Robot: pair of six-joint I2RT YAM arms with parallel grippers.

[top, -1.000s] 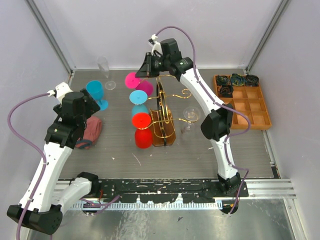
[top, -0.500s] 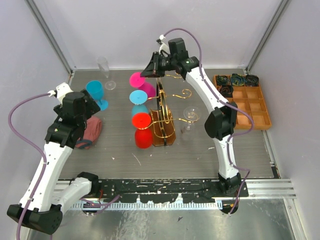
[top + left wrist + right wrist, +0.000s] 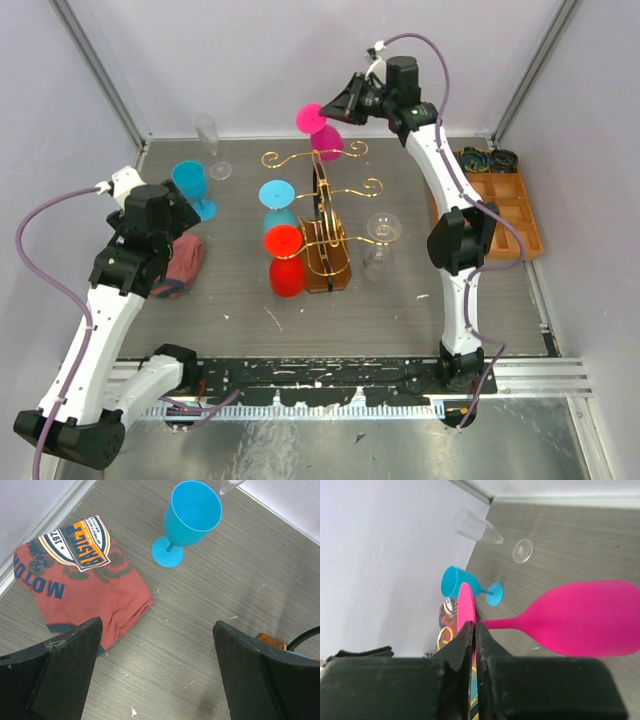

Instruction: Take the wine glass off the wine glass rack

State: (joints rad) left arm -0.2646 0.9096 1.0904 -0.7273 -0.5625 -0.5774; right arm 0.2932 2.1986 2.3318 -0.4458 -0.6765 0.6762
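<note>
Pink wine glass (image 3: 326, 137), foot pinched in the right claw (image 3: 474, 628), hangs clear of the wine glass rack (image 3: 326, 215) near the back wall (image 3: 260, 60); left claw (image 3: 157, 652) gapes wide over desk (image 3: 225, 580).

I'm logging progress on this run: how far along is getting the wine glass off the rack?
Done: the pink wine glass looks clear of the wine glass rack, up in the air near the back wall. In hand: the right tool is shut on its foot; the left tool hangs open. Left: setting it down. A blue glass, a red glass and a clear glass hang on the rack.
</note>
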